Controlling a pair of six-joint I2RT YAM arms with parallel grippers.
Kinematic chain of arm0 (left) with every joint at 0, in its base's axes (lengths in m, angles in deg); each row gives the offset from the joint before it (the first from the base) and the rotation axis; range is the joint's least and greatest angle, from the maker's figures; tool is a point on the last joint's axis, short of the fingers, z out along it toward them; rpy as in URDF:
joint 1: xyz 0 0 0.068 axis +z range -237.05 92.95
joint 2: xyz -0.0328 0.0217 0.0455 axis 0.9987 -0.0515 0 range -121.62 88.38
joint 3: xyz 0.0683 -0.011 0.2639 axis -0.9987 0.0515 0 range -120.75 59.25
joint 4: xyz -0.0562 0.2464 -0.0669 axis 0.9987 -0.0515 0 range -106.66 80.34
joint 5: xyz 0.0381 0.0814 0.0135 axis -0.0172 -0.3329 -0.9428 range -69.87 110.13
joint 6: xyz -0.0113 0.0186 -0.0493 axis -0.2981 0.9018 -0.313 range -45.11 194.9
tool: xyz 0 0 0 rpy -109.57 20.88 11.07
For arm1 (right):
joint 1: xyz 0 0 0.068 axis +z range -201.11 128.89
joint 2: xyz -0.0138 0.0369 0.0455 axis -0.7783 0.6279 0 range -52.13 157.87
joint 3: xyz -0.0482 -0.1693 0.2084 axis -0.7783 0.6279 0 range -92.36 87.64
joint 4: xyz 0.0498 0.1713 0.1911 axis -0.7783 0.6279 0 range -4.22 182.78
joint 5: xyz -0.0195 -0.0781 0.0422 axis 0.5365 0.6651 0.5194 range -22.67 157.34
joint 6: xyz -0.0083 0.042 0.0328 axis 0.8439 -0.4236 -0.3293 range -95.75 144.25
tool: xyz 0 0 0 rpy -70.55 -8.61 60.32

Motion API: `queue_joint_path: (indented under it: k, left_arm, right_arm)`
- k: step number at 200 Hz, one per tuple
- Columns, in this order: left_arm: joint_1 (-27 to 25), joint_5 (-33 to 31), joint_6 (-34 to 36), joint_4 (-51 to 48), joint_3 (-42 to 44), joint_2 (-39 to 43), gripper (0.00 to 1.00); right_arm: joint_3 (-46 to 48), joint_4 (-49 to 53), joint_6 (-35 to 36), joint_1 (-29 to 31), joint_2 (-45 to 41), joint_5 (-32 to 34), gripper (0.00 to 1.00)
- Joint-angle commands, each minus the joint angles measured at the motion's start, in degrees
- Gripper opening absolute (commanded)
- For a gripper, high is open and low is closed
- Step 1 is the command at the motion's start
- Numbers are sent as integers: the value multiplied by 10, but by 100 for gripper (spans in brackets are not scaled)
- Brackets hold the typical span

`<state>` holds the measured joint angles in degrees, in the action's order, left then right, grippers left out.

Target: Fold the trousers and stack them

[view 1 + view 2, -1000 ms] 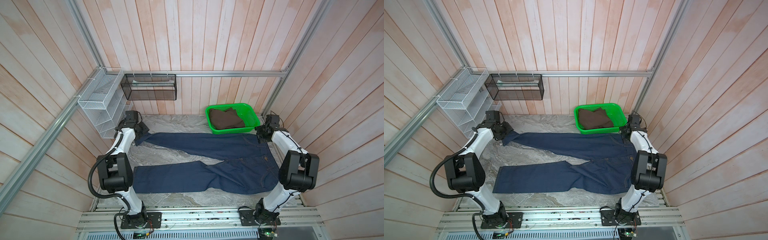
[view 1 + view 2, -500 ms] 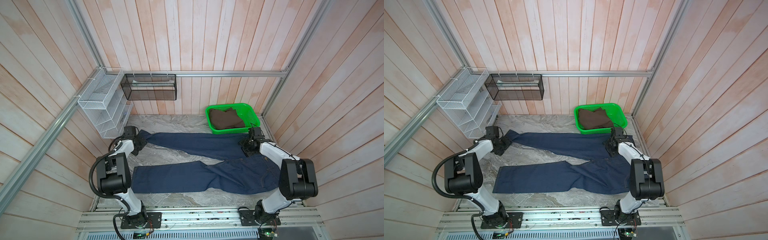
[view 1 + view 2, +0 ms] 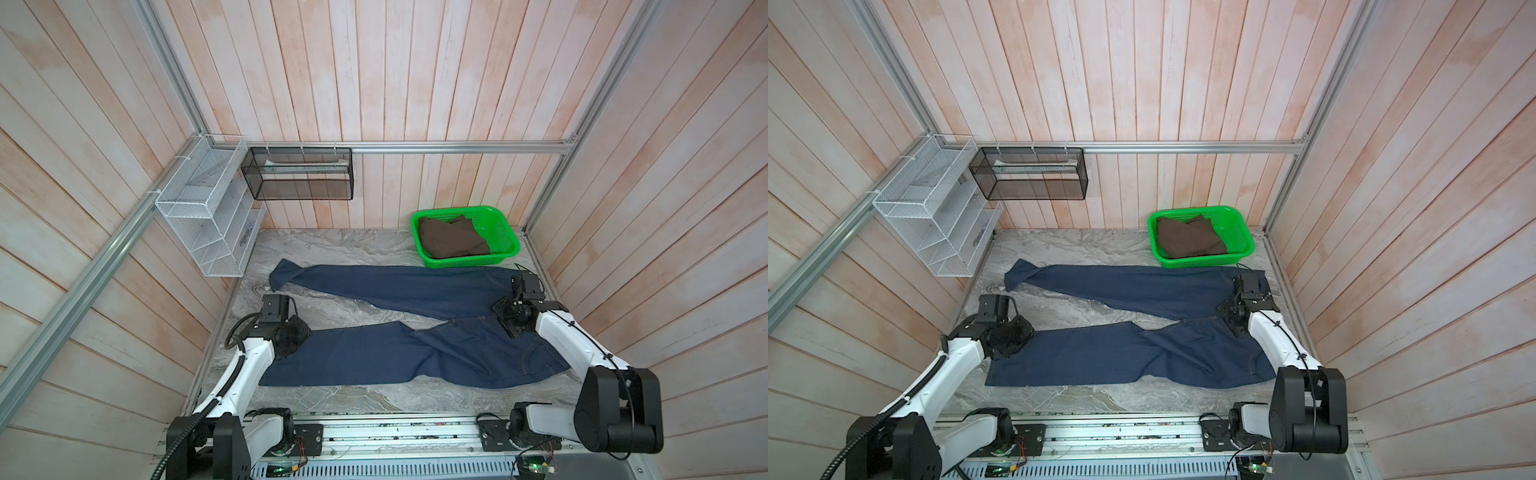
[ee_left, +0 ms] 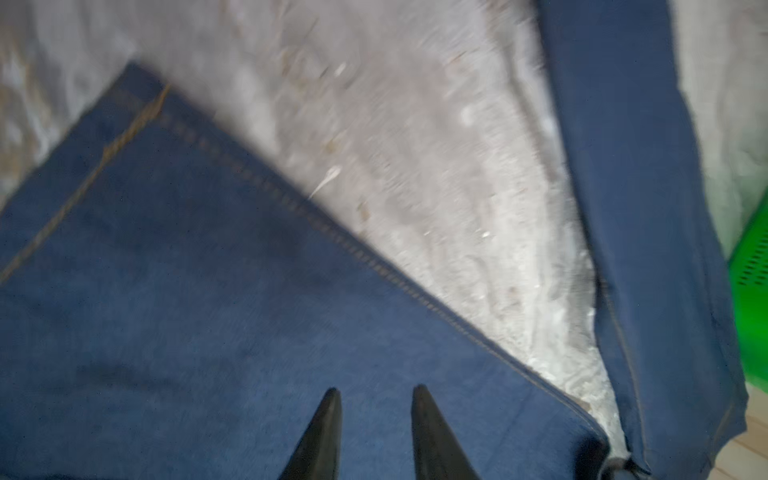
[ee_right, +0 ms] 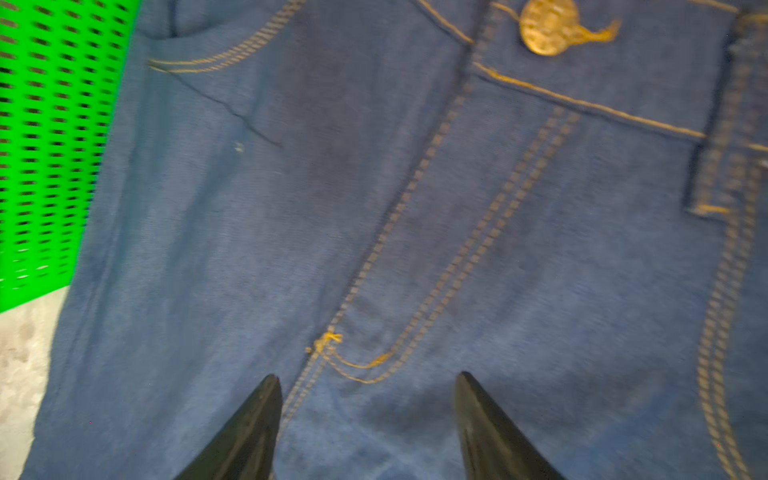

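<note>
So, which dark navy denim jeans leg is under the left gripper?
The leg nearest the arm bases: the left gripper hangs over its hem end. The farther leg, by the green basket, lies apart.

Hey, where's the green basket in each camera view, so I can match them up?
Top view: basket at back right, just behind the trousers.
Top view: basket at back right again.
Left wrist: basket is a green sliver at the frame's edge, past the far leg.
Right wrist: basket mesh wall fills one edge, beside the waist.
Shared landmark: the trousers, next to it in every view.
</note>
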<state>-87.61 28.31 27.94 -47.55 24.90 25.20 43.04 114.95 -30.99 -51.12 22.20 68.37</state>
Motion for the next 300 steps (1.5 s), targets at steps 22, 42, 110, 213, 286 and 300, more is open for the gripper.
queue_joint_path:
  k: [22,42,110,213,286,300]
  left_arm:
    - [-57,-27,-54,-18,40,-7,15]
    - [-59,-64,-58,-23,47,-28,15]
    - [6,-167,-56,-29,27,-111,38]
    - [60,-145,-32,-6,34,-117,42]
    - [45,-72,-16,-12,14,-40,64]
    - [40,-75,-17,-33,-2,-28,68]
  right_arm:
    - [12,20,1,-7,-34,6,67]
    - [16,23,-2,-17,-41,5,68]
    - [42,52,-5,-108,-78,-12,71]
    - [146,51,-32,-235,-43,1,70]
    - [145,73,-25,-325,-80,101,67]
    - [138,78,-24,-322,-109,60,64]
